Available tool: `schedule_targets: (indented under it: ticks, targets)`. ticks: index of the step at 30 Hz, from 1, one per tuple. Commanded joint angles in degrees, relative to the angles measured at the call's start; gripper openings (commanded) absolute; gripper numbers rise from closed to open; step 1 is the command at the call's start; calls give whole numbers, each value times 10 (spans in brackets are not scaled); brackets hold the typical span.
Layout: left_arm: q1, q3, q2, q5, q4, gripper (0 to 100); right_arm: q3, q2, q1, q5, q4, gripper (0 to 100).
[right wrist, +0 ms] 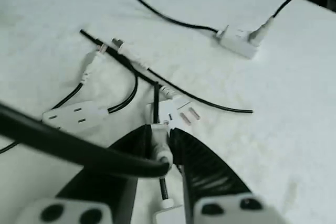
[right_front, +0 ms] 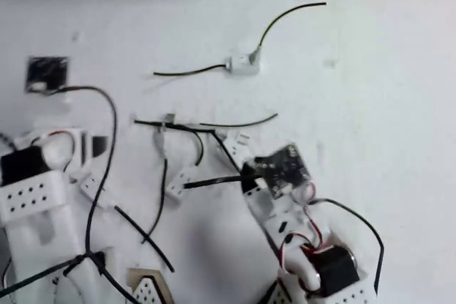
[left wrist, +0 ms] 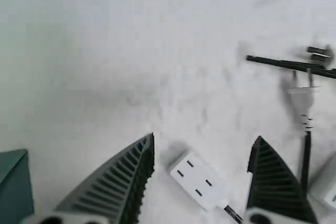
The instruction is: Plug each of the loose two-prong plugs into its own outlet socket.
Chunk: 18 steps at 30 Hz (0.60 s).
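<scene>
My left gripper (left wrist: 203,140) is open and low over the table, with a white outlet socket (left wrist: 199,182) lying between its fingers, untouched. A loose white plug (left wrist: 303,95) with two prongs lies farther off on its black cord. My right gripper (right wrist: 161,132) is shut on a white plug (right wrist: 160,148) whose black cord runs off to the left. Just beyond it lie another loose plug (right wrist: 181,111) and a white socket (right wrist: 79,115). In the high view the right gripper (right_front: 246,172) sits mid-table beside that socket (right_front: 182,181).
A plug and socket joined together (right_front: 242,64) lie at the back of the white table (right_front: 370,105), with cords trailing both ways. Black cords (right_front: 107,147) cross the left and middle. A dark square (right_front: 46,72) sits at the far left.
</scene>
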Motion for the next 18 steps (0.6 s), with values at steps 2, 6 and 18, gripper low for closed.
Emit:
schedule_targets:
  ticks: [2, 6, 18]
  targets:
    - [-69, 79, -30, 6, -69, 290, -50, 120, -56, 0, -51, 18]
    - [-91, 153, -31, 6, -127, 290, -75, 218, -101, 4, -94, 18]
    - [-121, 256, -31, 6, -220, 290, -92, 414, -215, 4, -247, 18]
